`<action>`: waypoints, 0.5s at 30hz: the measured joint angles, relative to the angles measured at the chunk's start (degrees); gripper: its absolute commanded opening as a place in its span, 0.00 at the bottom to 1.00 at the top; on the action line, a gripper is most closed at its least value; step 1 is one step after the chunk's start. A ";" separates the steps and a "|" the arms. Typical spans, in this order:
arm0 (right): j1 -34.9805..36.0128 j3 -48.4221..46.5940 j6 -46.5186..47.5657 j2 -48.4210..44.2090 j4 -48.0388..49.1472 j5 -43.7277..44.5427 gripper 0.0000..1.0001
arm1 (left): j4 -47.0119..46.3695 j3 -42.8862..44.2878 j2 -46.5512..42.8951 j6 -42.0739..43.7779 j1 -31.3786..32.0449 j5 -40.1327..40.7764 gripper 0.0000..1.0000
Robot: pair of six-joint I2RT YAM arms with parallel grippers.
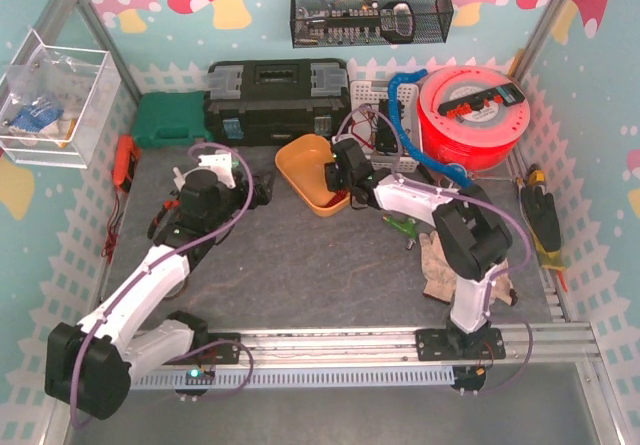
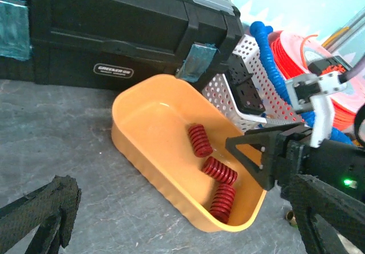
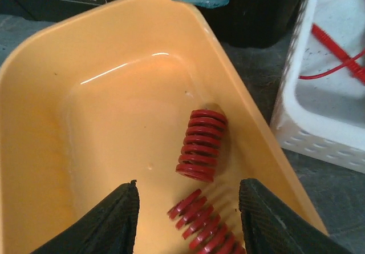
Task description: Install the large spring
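Note:
Three red coil springs lie in the orange tray. In the left wrist view they lie in a row. My right gripper hangs open over the tray's right end. In the right wrist view its fingers straddle one spring without touching it, and a second spring lies just beyond. My left gripper is open and empty, low over the mat left of the tray. Its left finger shows at the bottom left.
A black toolbox stands behind the tray, with a green case to its left. A white perforated basket and a red filament spool are to the right. Work gloves lie by the right arm.

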State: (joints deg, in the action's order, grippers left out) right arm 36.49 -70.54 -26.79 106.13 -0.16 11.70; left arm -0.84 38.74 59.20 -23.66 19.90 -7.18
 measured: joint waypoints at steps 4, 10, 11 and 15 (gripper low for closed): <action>0.00 -3.91 -1.07 5.11 -0.92 0.00 0.51 | 1.81 0.02 -1.68 0.20 0.00 1.38 0.99; 0.39 -8.02 -3.06 11.89 -1.55 1.90 0.51 | 5.38 0.59 -3.63 0.50 -0.13 1.88 0.99; 0.42 -8.72 -3.30 12.70 -2.03 2.38 0.51 | 5.55 0.63 -3.89 0.50 -0.24 1.95 0.99; 0.44 -11.47 -4.17 15.63 -3.45 4.52 0.51 | 6.27 0.66 -4.79 0.74 -0.44 2.34 0.99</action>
State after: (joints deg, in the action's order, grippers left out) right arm 36.93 -82.02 -30.96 121.75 -3.62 16.23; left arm 5.43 39.40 54.41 -22.92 19.46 -4.84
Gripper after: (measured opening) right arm 0.507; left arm 0.993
